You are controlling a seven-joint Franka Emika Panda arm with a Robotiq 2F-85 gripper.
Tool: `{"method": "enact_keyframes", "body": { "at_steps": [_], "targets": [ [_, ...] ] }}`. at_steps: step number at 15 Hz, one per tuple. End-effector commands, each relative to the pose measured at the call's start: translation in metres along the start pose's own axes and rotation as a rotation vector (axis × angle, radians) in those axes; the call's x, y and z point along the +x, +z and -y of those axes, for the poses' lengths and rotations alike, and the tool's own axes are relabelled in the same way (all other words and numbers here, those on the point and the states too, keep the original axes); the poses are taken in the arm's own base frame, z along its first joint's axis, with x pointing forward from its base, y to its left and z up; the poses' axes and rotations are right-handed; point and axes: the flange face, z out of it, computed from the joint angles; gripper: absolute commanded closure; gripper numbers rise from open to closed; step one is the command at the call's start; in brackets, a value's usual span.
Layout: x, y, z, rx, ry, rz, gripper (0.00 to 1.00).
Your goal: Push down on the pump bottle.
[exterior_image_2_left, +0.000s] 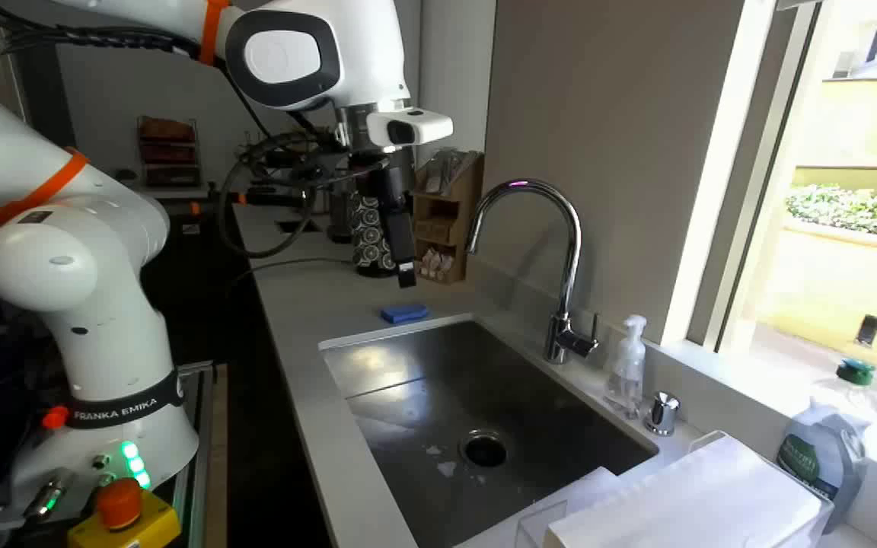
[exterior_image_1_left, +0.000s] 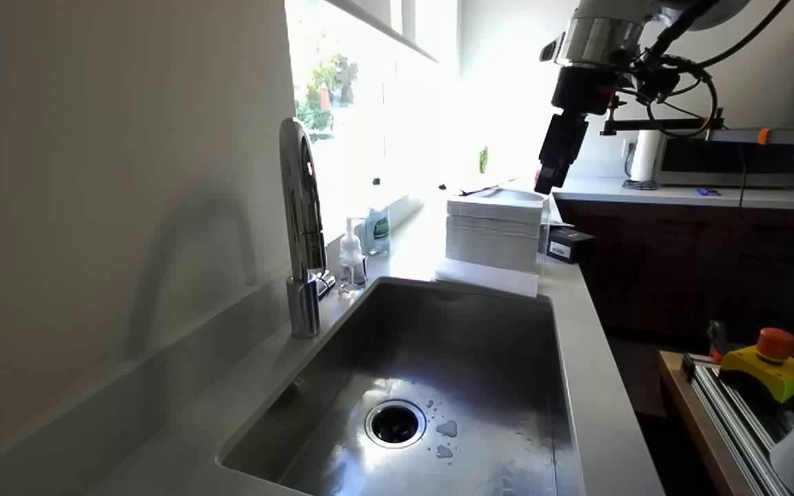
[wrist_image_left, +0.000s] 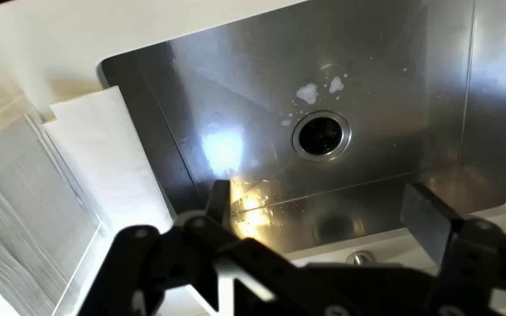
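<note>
The arm (exterior_image_2_left: 111,236) arches over, the hand (wrist_image_left: 319,199) hangs pointing down at a slight tilt, fingers (wrist_image_left: 428,221) spread wide, and lower, well apart from it, stands the pump bottle (exterior_image_2_left: 627,373)!

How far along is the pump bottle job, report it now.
Done: no press shows; the pump bottle stands upright beside the faucet. In hand: nothing; the gripper hangs open and empty, apart from the bottle in both exterior views. Left: probably the whole job: moving to the bottle, lining up above its pump head and pushing down.
</note>
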Motion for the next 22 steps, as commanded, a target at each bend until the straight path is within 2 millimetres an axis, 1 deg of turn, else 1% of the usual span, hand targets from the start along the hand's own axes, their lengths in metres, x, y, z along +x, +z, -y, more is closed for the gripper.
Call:
{"method": "enact_keyframes", "body": {
  "at_steps": [1, 6, 7, 8, 9, 11, 14, 16, 17, 18, 22],
  "targets": [
    [0.000, -0.001, 0.000, 0.000, 0.000, 0.001, 0.00],
    [0.000, 0.000, 0.000, 0.000, 0.000, 0.002, 0.00],
    [-0.006, -0.004, -0.009, -0.030, 0.030, 0.010, 0.00],
    [-0.010, -0.007, -0.016, -0.042, 0.008, 0.005, 0.00],
    [-0.014, -0.009, -0.030, -0.123, -0.012, 0.027, 0.00],
    [-0.016, -0.011, -0.054, -0.184, -0.121, 0.034, 0.00],
    [-0.010, -0.016, -0.088, -0.260, -0.249, 0.021, 0.00],
    [-0.001, -0.023, -0.105, -0.282, -0.285, -0.031, 0.00],
    [-0.010, -0.022, -0.091, -0.252, -0.234, -0.014, 0.00],
    [-0.009, -0.024, -0.096, -0.253, -0.234, -0.024, 0.00],
    [-0.008, -0.024, -0.093, -0.256, -0.240, -0.024, 0.00]
  ]
}}
